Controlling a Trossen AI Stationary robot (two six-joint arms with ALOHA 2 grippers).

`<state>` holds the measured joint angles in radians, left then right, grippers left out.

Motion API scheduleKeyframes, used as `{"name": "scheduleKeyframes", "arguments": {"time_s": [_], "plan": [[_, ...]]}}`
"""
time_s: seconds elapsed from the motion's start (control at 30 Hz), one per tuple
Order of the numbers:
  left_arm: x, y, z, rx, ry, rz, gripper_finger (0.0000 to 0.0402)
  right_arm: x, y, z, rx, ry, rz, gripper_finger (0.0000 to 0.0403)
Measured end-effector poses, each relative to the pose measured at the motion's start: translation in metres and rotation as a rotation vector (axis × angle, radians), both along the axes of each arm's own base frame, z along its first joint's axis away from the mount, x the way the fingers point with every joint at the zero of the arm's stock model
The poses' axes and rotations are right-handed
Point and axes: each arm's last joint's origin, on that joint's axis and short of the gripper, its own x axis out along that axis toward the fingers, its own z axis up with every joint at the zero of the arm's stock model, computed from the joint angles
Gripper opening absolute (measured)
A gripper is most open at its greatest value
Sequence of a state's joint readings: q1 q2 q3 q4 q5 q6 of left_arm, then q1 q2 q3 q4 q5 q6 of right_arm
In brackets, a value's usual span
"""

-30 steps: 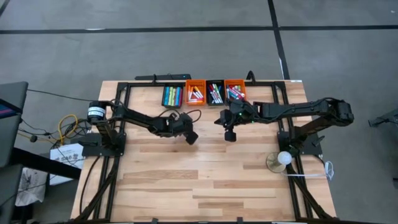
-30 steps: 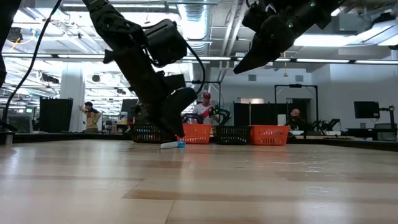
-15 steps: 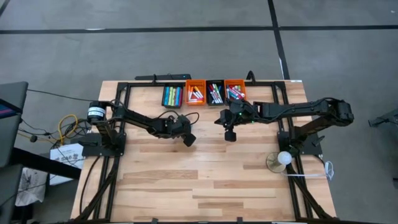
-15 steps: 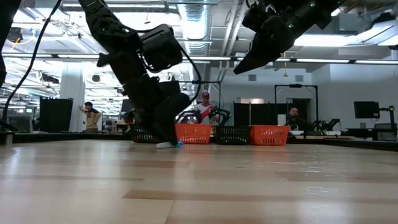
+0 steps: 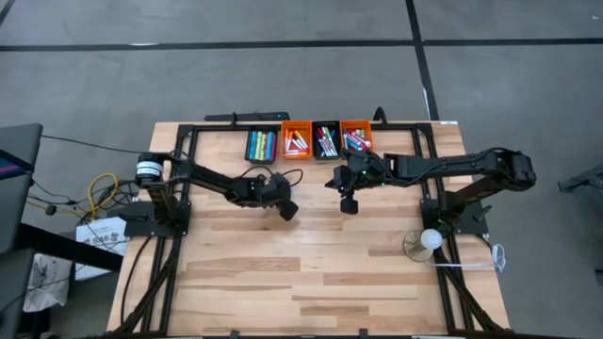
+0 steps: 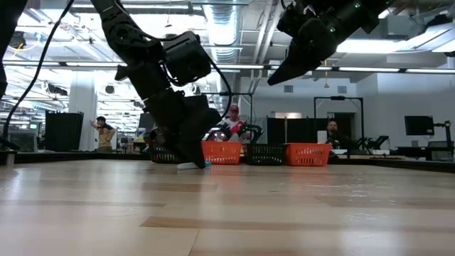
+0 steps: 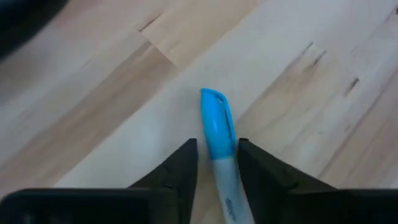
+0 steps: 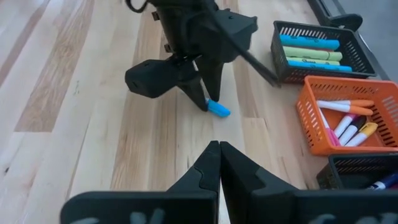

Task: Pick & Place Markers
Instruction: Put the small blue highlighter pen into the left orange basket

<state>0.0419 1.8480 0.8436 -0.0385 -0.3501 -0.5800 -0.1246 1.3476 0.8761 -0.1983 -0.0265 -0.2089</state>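
Fingers point(image 7: 180, 171) of the left gripper point(image 7: 214, 165) stand one on each side of a blue-capped marker point(image 7: 217, 134) that lies flat on the wooden table point(image 5: 311, 273); the jaws are still closing in on the white barrel, with the blue cap sticking out beyond the fingertips. In the right wrist view the same marker point(image 8: 217, 109) shows as a blue tip on the boards under the left gripper point(image 8: 202, 99), which points steeply down at it. From above, the left gripper point(image 5: 288, 207) sits in the middle of the table, a little in front of the row of bins, and the marker under it is hidden by the arm. In the low view the left gripper point(image 6: 193, 153) reaches down to the tabletop with the marker point(image 6: 193, 166) at its tip. The right gripper point(image 5: 348, 203) hangs above the table just beside the left one, its jaws pressed shut and empty, as its own wrist view point(image 8: 217, 149) shows. Along the far edge stand four small bins: a black bin point(image 5: 249, 143) with blue, green and yellow markers point(image 5: 262, 146), an orange bin point(image 5: 285, 141) with pale markers, a second black bin point(image 5: 317, 143) and a second orange bin point(image 5: 346, 125), both with mixed colours. People show in the room beyond the table in the low view.
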Motion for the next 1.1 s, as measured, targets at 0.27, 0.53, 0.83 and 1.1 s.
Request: {"name": "scheduleKeyframes", "arguments": {"time_s": [0.27, 0.53, 0.83, 1.1], "plan": [[-0.002, 0.001, 0.015, 0.015, -0.021, -0.079, 0.0037, 0.000, 0.000, 0.000, 0.001, 0.005, 0.000, 0.0001], [-0.007, 0.001, 0.054, 0.145, -0.115, -0.080, 0.0048, 0.000, -0.001, 0.000, -0.004, 0.003, 0.001, 0.0001], [-0.007, 0.027, 0.084, 0.268, -0.234, -0.031, 0.0043, 0.000, -0.001, 0.000, -0.001, 0.002, -0.002, 0.0001], [-0.012, 0.088, 0.097, 0.259, -0.401, 0.021, 0.0041, 0.000, -0.001, 0.000, -0.002, -0.001, -0.001, 0.0001]]}}
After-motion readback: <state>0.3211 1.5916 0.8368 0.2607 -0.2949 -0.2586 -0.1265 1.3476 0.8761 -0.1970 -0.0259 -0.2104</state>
